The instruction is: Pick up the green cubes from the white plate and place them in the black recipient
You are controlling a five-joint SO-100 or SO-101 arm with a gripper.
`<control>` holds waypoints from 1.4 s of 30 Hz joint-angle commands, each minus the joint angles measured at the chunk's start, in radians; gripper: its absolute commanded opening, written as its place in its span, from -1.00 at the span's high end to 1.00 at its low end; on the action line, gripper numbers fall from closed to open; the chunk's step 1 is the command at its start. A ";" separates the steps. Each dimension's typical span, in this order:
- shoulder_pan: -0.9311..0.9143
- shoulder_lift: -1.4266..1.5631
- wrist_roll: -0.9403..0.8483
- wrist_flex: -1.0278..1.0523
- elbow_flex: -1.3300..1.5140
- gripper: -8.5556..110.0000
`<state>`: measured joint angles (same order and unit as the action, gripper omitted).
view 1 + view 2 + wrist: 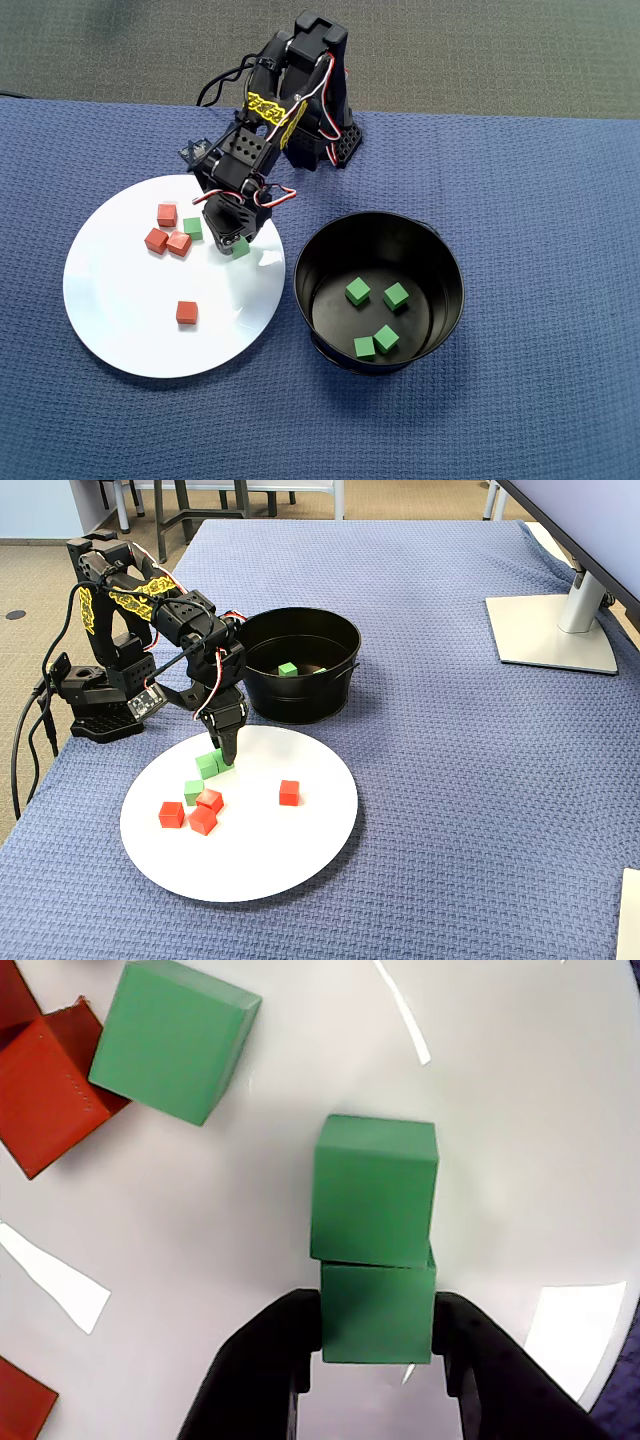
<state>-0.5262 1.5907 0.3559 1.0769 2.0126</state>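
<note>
On the white plate (130, 340) lie three green cubes. In the wrist view one green cube (378, 1332) sits between the two black fingers of my gripper (378, 1305), which is shut on it and touches both its sides. A second green cube (375, 1190) butts against it just ahead. The third green cube (170, 1040) lies at the upper left beside red cubes. From overhead my gripper (229, 243) is low over the plate's right part and leaves most of the held cube in sight. The black recipient (448, 262) stands right of the plate with several green cubes (357, 291) inside.
Several red-orange cubes (166, 214) lie on the plate; one (186, 312) sits apart near its middle. The arm's base (100, 720) stands behind the plate. A monitor foot (550, 630) rests on the blue cloth at the far right of the fixed view.
</note>
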 commanded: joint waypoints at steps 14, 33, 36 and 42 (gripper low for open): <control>-0.032 0.095 0.060 0.514 -0.370 0.86; 0.643 0.356 0.371 0.359 -0.612 0.86; 0.729 0.333 0.377 0.270 -0.595 0.86; 0.828 0.236 0.296 0.094 -0.459 0.15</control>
<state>0.2408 1.8469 0.6995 1.2977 1.5064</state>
